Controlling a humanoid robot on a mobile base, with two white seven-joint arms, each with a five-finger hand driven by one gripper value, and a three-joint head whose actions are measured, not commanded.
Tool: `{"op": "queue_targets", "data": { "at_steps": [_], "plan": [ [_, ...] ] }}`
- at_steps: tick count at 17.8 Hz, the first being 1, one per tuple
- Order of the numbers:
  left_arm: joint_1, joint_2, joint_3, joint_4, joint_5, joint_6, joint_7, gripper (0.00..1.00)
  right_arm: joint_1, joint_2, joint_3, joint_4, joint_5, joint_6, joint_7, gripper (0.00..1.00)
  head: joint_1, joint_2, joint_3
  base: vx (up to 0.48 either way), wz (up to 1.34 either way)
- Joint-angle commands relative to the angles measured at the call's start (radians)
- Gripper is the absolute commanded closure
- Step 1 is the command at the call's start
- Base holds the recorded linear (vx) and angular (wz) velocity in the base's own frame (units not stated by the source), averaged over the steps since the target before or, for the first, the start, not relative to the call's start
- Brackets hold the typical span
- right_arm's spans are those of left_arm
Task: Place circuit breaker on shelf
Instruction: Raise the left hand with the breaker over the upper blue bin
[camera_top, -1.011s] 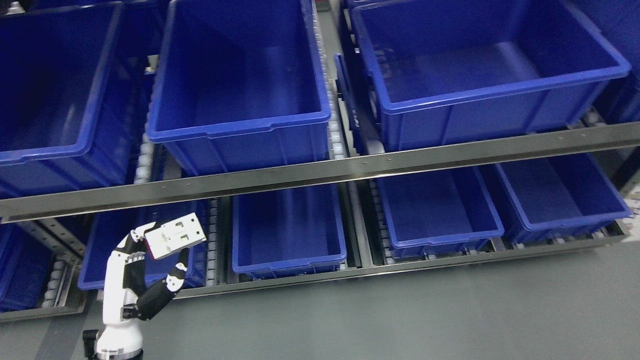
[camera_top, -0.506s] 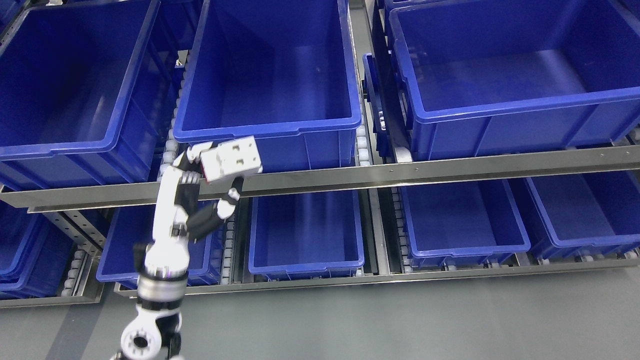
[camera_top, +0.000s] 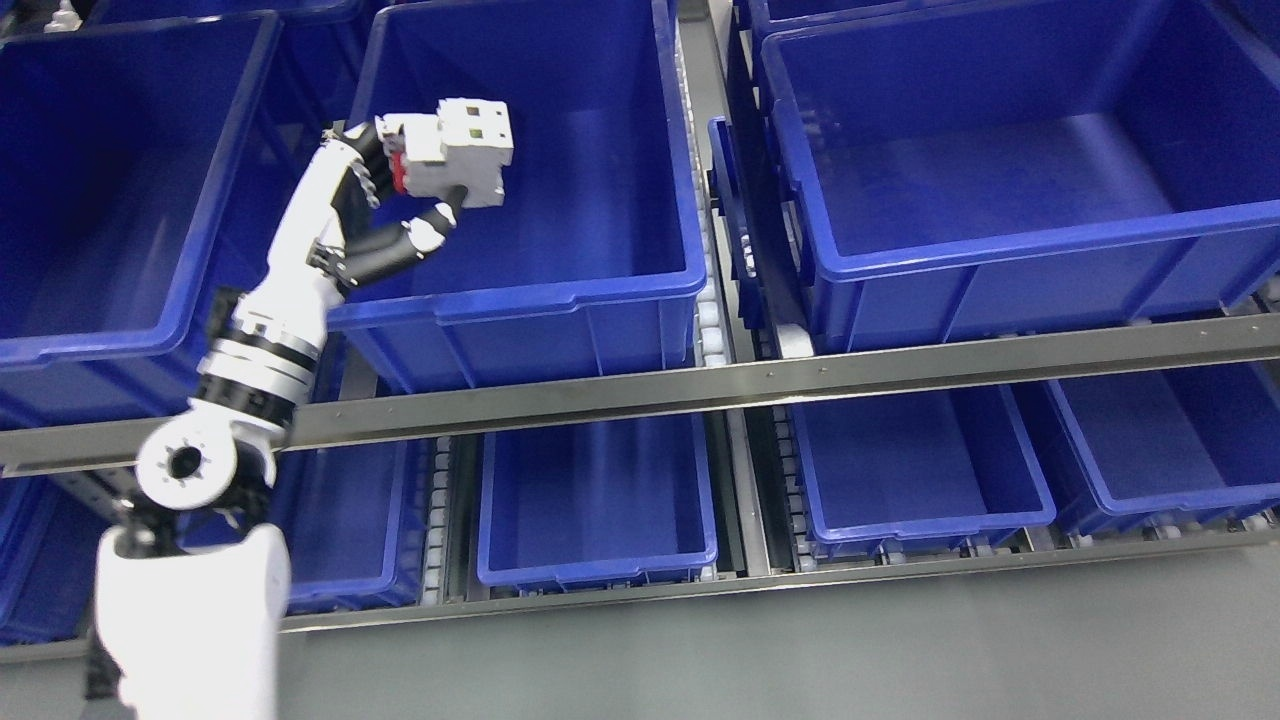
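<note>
A white robot left hand (camera_top: 400, 200) reaches up from the lower left, fingers (camera_top: 425, 232) curled tight around one end of a white circuit breaker (camera_top: 462, 152). The breaker hangs in the air over the open mouth of a blue bin (camera_top: 560, 290) on the upper shelf (camera_top: 760, 375), touching nothing else. It looks like a rigid, boxy plastic block, likely compact and fairly dense, with smooth sides that could slip, so a firm hold across its flat faces seems best. The right hand is out of sight.
</note>
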Motion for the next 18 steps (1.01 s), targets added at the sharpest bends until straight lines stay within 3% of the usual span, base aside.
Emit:
{"op": "queue_targets", "data": {
  "at_steps": [1, 7, 13, 14, 16, 18],
  "plan": [
    [-0.245, 0.311, -0.099, 0.363, -0.190, 0.008, -0.070, 0.91, 0.016, -0.017, 0.000, 0.000, 0.001, -0.052, -0.001, 0.00, 0.0000, 0.000, 0.000, 0.118, -0.15],
    [-0.379, 0.290, -0.262, 0.707, -0.321, -0.055, -0.106, 0.90, 0.016, -0.017, 0.000, 0.000, 0.001, -0.052, -0.001, 0.00, 0.0000, 0.000, 0.000, 0.115, -0.18],
    [-0.376, 0.307, -0.208, 0.735, -0.324, -0.067, -0.093, 0.89, 0.016, -0.017, 0.000, 0.000, 0.001, -0.052, -0.001, 0.00, 0.0000, 0.000, 0.000, 0.062, -0.13],
    [-0.375, 0.301, -0.202, 0.735, -0.324, -0.066, -0.089, 0.85, 0.016, -0.017, 0.000, 0.000, -0.001, -0.052, -0.001, 0.00, 0.0000, 0.000, 0.000, 0.055, -0.10],
    [-0.362, 0.291, -0.182, 0.735, -0.324, -0.060, -0.049, 0.60, 0.016, -0.017, 0.000, 0.000, 0.001, -0.052, -0.001, 0.00, 0.0000, 0.000, 0.000, 0.031, -0.07],
    [-0.356, 0.285, -0.177, 0.735, -0.324, -0.060, 0.011, 0.44, 0.016, -0.017, 0.000, 0.000, -0.001, -0.052, -0.001, 0.00, 0.0000, 0.000, 0.000, 0.034, -0.06]
  ]
}}
